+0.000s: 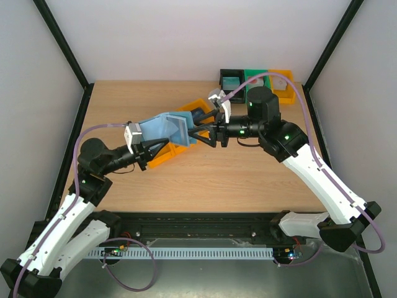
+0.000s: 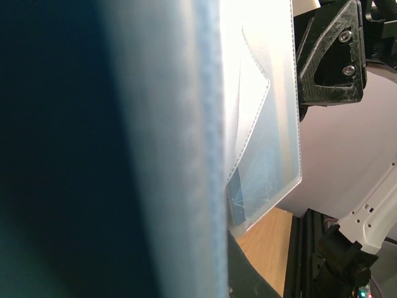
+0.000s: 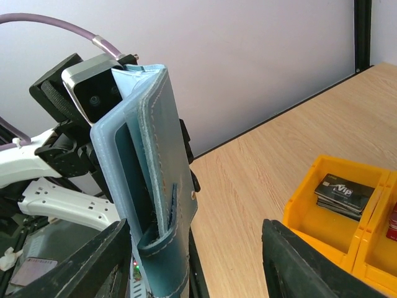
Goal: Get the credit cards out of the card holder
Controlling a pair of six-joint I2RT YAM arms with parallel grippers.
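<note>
- Left gripper (image 1: 158, 149): jaws closed on the near edge of the holder (image 3: 155, 174) and holding it upright, clear of the table (image 3: 260, 180).
- Holder: pale blue, stitched, folded open like a book, with a strap loop at its lower edge. It appears soft and likely to flex under load, so support it near the spine.
- Sleeve (image 2: 267, 155): a clear plastic insert that fans out of the holder. It appears thin, floppy and probably slippery. Do not pull on it.
- Holder contents: the slots show only dark gaps, so it cannot be told whether a card remains inside.
- Right gripper (image 3: 196, 223): jaws stand wide apart, with the lower part of the holder between them but not gripped. Nothing is held.
- Cards (image 3: 338, 192): a dark card, or a small stack of them, lies flat in the yellow bin (image 3: 298, 211) beyond the holder. A red item shows at the frame edge in the next compartment.
- Card handling (judgement): light, stiff, smooth and thin.
  - Pinch across both faces at an exposed edge.
  - Draw the card straight along its slot. A skewed pull could jam the card or drag the holder out of the left jaws.
- Legible writing: "VIP" on the dark card. No other text can be read.
- Far edge: black, green and yellow trays (image 1: 254, 76) in a row, well apart from the grippers.
</note>
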